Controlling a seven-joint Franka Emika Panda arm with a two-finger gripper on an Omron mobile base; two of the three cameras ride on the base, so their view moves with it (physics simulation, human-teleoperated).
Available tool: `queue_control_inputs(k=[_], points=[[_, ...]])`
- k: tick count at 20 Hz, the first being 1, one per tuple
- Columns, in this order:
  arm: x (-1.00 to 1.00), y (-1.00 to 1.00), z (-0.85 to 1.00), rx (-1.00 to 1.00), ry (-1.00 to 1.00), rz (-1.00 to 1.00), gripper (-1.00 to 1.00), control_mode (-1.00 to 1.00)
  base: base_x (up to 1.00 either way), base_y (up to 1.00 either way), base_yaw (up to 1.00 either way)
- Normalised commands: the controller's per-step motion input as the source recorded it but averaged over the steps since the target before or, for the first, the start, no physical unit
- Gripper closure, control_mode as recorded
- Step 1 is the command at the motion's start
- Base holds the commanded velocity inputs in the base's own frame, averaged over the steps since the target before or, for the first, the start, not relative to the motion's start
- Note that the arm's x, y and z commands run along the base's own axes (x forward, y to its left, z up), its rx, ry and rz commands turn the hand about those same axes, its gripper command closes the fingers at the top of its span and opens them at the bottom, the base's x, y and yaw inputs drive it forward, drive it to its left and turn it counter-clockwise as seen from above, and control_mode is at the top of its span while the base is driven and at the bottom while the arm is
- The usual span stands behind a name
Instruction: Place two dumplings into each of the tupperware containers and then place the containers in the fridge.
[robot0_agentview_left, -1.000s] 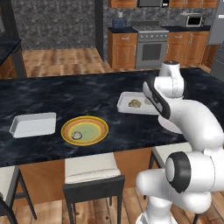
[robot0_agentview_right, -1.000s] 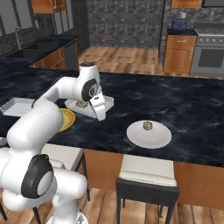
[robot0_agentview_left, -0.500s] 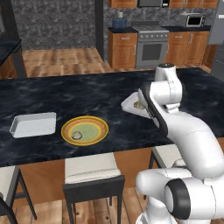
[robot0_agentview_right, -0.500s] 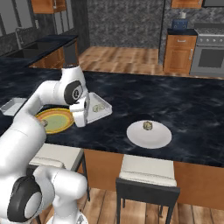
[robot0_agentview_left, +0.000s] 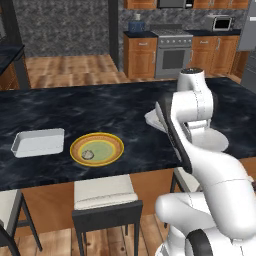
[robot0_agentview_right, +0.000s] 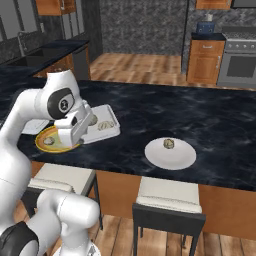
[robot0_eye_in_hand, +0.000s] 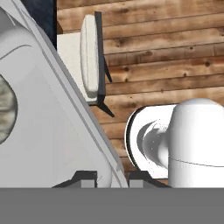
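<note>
Pinching my gripper narrowly on the rim of the shallow white rectangular tupperware tray, lifted above the dark marble counter; light, stiff, slick plastic, loose wrinkled beige dumplings may roll.

A green yellow-rimmed plate and a white round plate lie well apart on the dark counter

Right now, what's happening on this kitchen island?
The white arm's gripper has its jaws shut on the rim of a shallow white rectangular tray holding two beige-grey dumplings. A second white tray sits by the yellow-rimmed green plate with one dumpling. Another lies on the round white plate.
</note>
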Motion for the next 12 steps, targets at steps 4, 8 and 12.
queue_control_inputs(k=[4,8,12], points=[[-0.37,0.46,0.43,0.00,0.00,-0.01,1.00,-1.00,0.00,0.00,0.00],[-0.39,0.04,0.20,0.03,-0.01,0.00,1.00,-1.00,0.00,0.00,0.00],[-0.48,-0.04,0.09,0.05,-0.04,0.00,1.00,-1.00,0.00,0.00,0.00]])
